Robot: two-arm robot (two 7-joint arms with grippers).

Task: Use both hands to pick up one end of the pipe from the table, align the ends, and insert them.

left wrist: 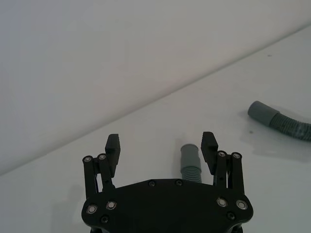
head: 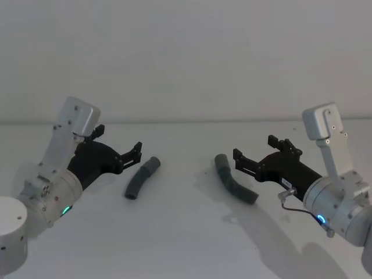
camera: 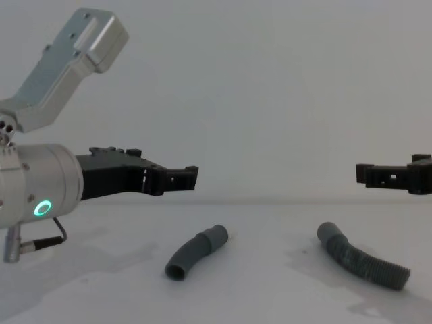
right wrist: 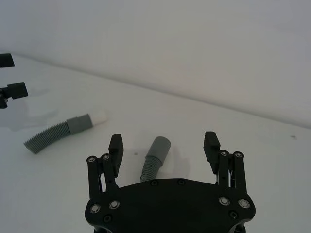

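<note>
A: Pipe (head: 141,177) logged as two separate pieces, both lying flat on the table (head: 186,244), neither held. Surface?

B: White and matte, with faint grey smudges at the near left in the chest view. Behind it is a plain pale wall (head: 186,58). Table and wall meet in one straight line.

A: Position reference is the left piece (camera: 196,251). Start at the left.

B: The left gripper (head: 118,140) is just left of the left piece, raised off the table and not touching it. Its fingers are spread wide with nothing between them.

A: The left piece itself?

B: Dark grey, ribbed, slightly curved. The smooth cuff (right wrist: 80,122) at its far end is plain grey. Its near end faces the robot and shows an open mouth in the chest view.

A: Right of it?

B: The right piece (head: 234,185) lies well apart from the left piece, with bare table between. It is the same ribbed grey hose, gently bent. Its plain cuff (right wrist: 159,145) is the end nearer the left piece, and the ribbed end lies farther off.

A: Other arm?

B: The right gripper (head: 254,147) is farther right of the left piece than the right piece is. It is raised, clear of the hose, its fingers apart and empty.
</note>
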